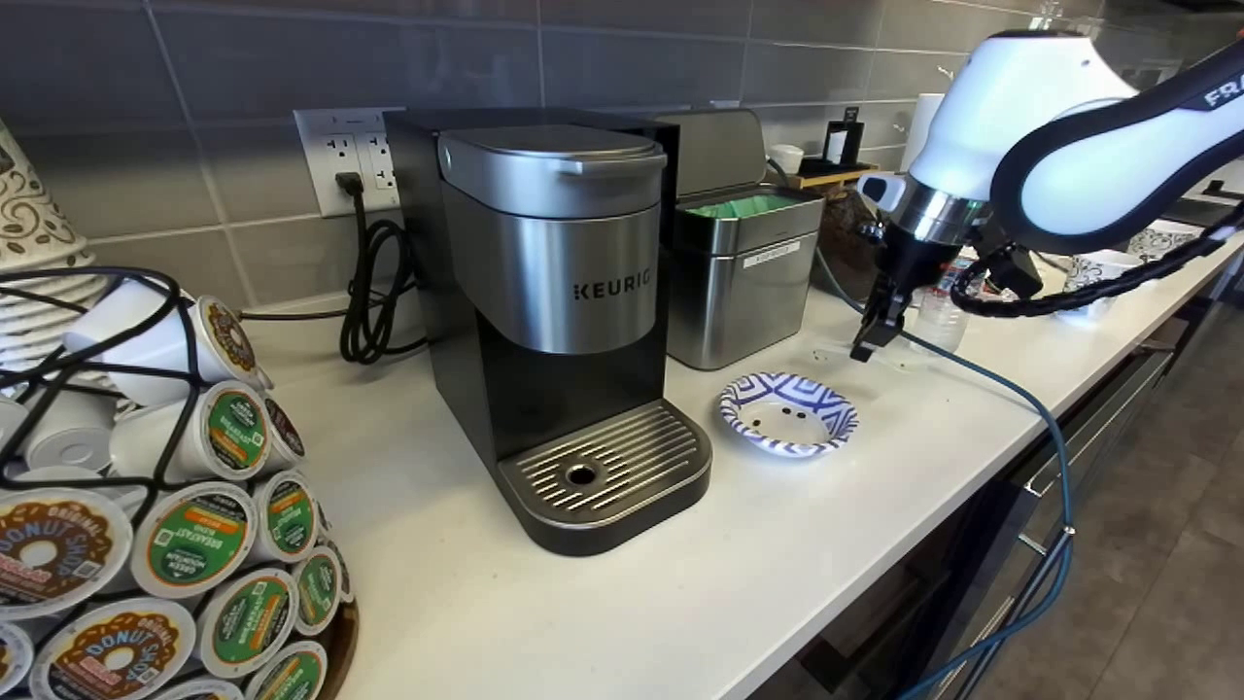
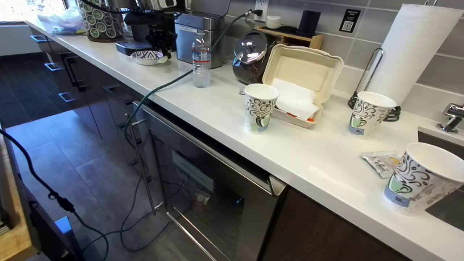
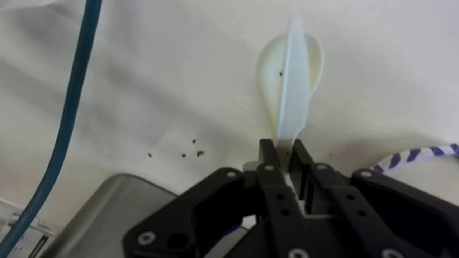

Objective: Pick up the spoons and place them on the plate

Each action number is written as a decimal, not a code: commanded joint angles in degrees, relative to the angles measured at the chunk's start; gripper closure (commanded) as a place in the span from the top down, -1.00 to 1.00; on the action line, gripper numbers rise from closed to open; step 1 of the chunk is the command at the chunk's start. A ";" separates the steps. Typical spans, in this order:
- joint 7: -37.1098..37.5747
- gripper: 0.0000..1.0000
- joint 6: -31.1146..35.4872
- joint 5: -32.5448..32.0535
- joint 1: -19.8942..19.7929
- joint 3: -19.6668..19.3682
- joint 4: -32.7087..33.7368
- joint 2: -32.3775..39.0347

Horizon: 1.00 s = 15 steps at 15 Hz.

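Note:
In the wrist view a white plastic spoon (image 3: 269,73) lies under a white plastic knife (image 3: 294,84). My gripper (image 3: 283,152) is closed around their handles, with both pieces between its fingertips. Their far ends point away from the fingers over the counter. The plate (image 1: 836,420), blue and white with a few dark specks in it, sits on the counter beside the coffee maker. It also shows in an exterior view (image 2: 146,57), and part of its rim (image 3: 412,157) shows in the wrist view. The gripper (image 1: 865,342) is beside the plate. The utensils are hard to make out in both exterior views.
A Keurig coffee maker (image 1: 573,321) and a steel bin (image 1: 743,282) stand by the plate. A blue cable (image 3: 71,104) crosses the counter. A water bottle (image 2: 201,61), an open takeout box (image 2: 302,72) and paper cups (image 2: 260,108) stand further along.

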 commanded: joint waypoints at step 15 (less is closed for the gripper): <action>-11.82 -0.93 11.79 14.21 -1.14 14.29 2.30 3.96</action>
